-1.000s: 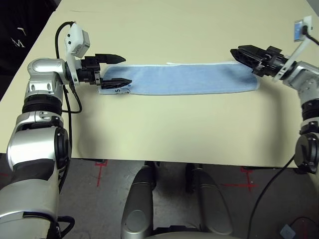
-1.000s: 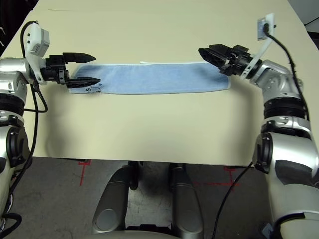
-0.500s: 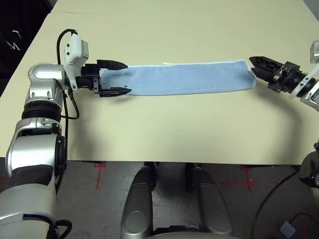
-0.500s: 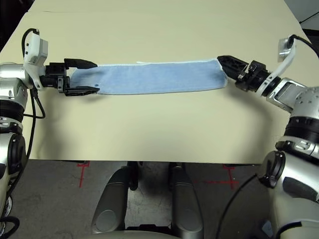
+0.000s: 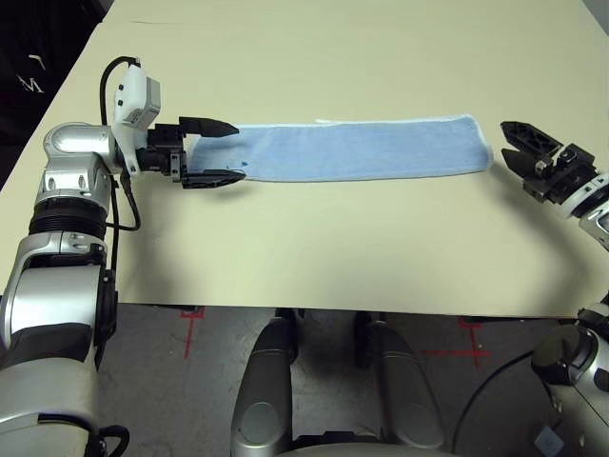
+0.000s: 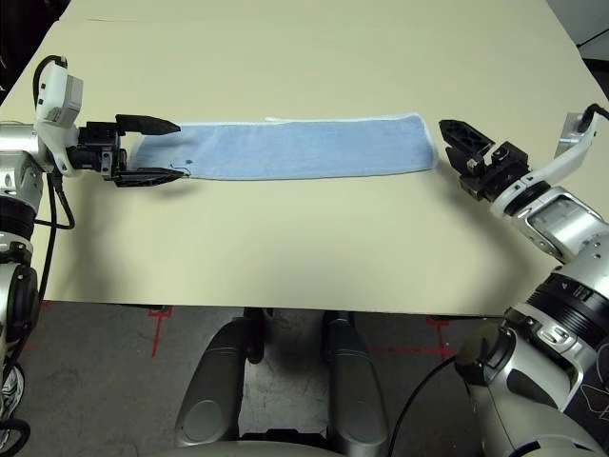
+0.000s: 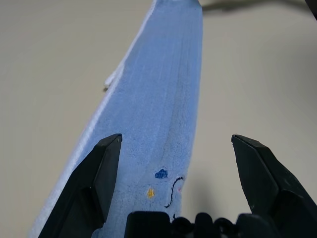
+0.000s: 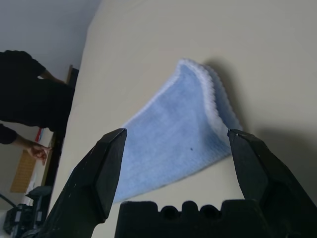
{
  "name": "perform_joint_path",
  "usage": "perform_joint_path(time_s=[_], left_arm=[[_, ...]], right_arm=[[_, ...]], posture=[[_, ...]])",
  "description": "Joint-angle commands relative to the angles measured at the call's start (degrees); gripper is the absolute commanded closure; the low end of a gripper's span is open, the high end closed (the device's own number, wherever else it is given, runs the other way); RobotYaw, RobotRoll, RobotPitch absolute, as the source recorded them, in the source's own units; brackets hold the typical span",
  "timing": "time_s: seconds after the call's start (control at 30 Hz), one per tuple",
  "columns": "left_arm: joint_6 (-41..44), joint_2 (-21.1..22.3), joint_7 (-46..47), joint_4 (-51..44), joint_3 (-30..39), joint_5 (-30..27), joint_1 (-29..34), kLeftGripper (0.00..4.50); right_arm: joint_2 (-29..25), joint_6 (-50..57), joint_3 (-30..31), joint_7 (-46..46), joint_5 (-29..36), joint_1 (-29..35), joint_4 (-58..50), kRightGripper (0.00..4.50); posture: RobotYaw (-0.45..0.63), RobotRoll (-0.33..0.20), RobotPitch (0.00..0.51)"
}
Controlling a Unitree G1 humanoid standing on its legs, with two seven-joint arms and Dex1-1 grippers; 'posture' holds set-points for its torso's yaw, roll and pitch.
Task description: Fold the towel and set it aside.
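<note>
The towel [image 5: 362,149] is a light-blue strip folded lengthwise, lying flat across the middle of the table. My left gripper [image 5: 241,150] is open, with one black finger on each side of the towel's left end. In the left wrist view the towel [image 7: 158,114] runs away between the fingers [image 7: 99,183], with small embroidered marks [image 7: 161,174] near them. My right gripper [image 5: 514,152] is open, just past the towel's right end and apart from it. The right wrist view shows that white-edged end [image 8: 178,134] ahead between the fingers [image 8: 106,168].
The beige table [image 5: 333,248] has wide bare room in front of and behind the towel. Its near edge runs above a grey floor with red tape marks [image 5: 190,319]. A person's dark sleeve and hand [image 8: 25,94] show beyond the table's edge in the right wrist view.
My right gripper has drawn back to the right, off the towel's right end, and stays open. The left gripper has hardly moved. The towel lies as before.
</note>
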Motion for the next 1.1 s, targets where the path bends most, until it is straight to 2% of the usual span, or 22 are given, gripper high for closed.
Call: perform_joint_path(time_s=[0.03, 0.57, 0.83, 1.0, 1.1], left_arm=[[0.6, 0.6, -0.6, -1.4, -0.3, -0.6, 1.8, 0.0], [0.2, 0.4, -0.6, -0.4, 0.0, 0.2, 0.8, 0.0], [-0.1, -0.6, -0.6, 1.0, 0.4, 1.1, -0.8, 0.0], [0.0, -0.2, -0.6, 0.8, 0.3, 1.0, -0.7, 0.0], [0.0, -0.1, -0.6, 0.9, 0.2, 1.1, -0.7, 0.0]], right_arm=[[0.4, 0.0, 0.0, -2.5, 1.8, 1.9, -1.4, 0.03], [3.1, -4.5, 5.2, -7.7, 4.2, 4.6, -1.0, 0.03], [2.2, -17.1, 13.2, -5.2, -3.8, -0.2, 9.6, 0.03], [1.7, -18.7, 14.5, -4.4, -3.8, -0.7, 11.4, 0.03], [1.7, -18.6, 14.7, -4.7, -3.2, 0.2, 10.7, 0.67]], posture=[[0.01, 0.0, 0.331], [0.02, 0.0, 0.333], [0.02, 0.0, 0.334], [0.03, 0.0, 0.335], [0.03, 0.0, 0.334]])
